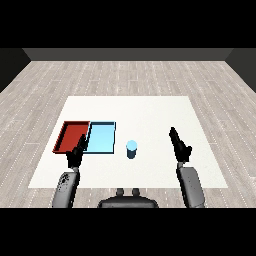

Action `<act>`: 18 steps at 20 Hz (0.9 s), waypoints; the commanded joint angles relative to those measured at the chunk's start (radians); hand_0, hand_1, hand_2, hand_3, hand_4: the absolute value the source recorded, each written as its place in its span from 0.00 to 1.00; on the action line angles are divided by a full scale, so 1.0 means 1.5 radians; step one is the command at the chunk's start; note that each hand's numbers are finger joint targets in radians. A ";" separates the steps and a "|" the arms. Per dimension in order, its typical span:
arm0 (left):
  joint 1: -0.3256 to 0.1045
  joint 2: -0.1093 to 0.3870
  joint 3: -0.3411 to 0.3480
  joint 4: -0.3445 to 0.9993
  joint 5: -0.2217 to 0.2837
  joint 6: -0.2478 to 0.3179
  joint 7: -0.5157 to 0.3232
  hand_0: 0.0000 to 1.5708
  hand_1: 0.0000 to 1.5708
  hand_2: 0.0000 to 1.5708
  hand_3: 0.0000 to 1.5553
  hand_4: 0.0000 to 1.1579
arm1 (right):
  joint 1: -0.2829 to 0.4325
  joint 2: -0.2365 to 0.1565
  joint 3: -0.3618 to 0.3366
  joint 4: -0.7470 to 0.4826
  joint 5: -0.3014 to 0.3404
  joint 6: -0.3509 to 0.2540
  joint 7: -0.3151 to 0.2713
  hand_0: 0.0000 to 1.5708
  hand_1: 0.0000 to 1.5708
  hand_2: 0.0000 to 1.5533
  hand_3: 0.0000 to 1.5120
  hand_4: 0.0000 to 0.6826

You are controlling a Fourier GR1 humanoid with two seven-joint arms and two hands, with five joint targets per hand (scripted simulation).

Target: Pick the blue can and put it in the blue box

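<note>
Blue can (131,149) looks light, rigid, maybe slick, so wrap your straight-fingered right hand (180,147) round its middle; left hand (76,154) also uncurled.

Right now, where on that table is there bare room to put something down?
The far half of the table, beyond everything, is bare, as is the strip between the blue can and the right hand. It is crowded at the left, where the red tray and the blue tray lie beside the left hand.

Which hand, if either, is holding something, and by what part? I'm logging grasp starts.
Nothing is held. The blue can stands alone on the table, between the left hand and right hand, both open.
</note>
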 commanded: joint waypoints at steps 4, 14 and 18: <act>-0.017 -0.016 -0.005 0.002 -0.009 -0.013 0.007 0.00 0.00 0.00 0.00 0.00 | 0.037 0.073 0.063 -0.034 0.065 -0.059 0.026 0.00 0.00 0.00 0.00 0.00; -0.040 -0.049 0.048 -0.029 0.086 -0.060 -0.242 0.00 0.00 0.00 0.00 0.00 | 0.055 0.094 0.126 -0.043 -0.071 -0.042 -0.181 0.00 0.00 0.00 0.00 0.00; -0.043 -0.059 0.041 0.012 0.083 -0.072 -0.281 0.00 0.00 0.00 0.00 0.00 | 0.058 0.095 0.148 -0.062 -0.069 -0.057 -0.167 0.00 0.00 0.00 0.00 0.00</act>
